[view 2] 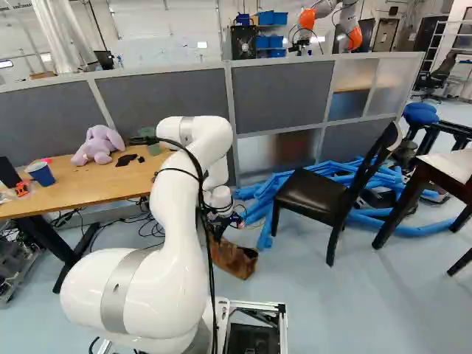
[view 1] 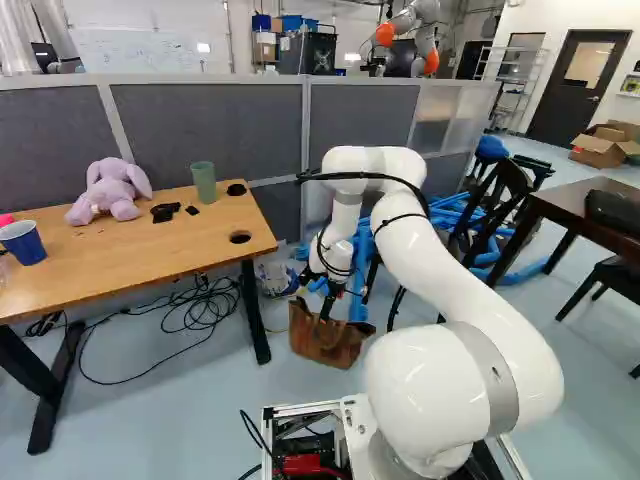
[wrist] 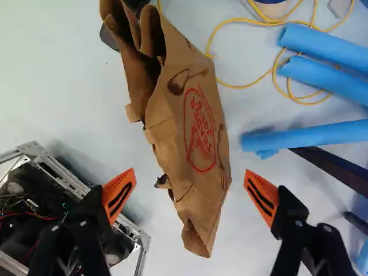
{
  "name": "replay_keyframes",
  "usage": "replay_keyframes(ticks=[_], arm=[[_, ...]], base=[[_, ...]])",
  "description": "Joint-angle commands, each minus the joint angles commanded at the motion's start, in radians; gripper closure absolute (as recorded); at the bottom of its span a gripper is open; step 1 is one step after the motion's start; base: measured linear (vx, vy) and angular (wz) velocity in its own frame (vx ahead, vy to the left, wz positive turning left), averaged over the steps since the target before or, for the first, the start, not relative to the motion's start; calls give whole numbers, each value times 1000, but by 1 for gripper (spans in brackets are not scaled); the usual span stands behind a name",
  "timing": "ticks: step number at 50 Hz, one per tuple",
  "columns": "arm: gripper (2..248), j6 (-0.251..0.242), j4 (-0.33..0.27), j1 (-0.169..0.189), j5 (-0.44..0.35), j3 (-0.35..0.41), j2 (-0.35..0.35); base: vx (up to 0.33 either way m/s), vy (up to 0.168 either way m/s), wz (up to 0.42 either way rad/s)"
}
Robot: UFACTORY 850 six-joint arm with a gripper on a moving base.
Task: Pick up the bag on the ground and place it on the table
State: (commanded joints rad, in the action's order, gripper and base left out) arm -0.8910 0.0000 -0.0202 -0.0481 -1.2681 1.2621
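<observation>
Wrist view shows my gripper with its jaws wide apart and nothing clamped; the brown paper bag is on the floor, reaching between and ahead of the fingers. I judge that spread is meant to let one finger pass down each side, the orange pads closing across the bag's narrow width. Its creased paper looks soft, so I would expect it to buckle under a squeeze; a bite on folded layers should hold better than one on a loose edge.

Left base view places the bag just beside the near table leg, below the end of the wooden table. Lifting straight up before swinging across seems wise, or the bag could catch the tabletop's edge. Up there sit a plush rabbit, a green cup and a blue cup; I would set the bag down short of them. Blue tubes and a yellow cord lie near the bag's other side, and black cables tangle under the table. The dark chair stands away from that path.
</observation>
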Motion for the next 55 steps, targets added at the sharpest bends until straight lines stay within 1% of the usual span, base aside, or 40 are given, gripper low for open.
replay_keyframes(ticks=[55], arm=[[3, 0, 0, 0, 0, -185, 210]], base=[[0, 0, 0]])
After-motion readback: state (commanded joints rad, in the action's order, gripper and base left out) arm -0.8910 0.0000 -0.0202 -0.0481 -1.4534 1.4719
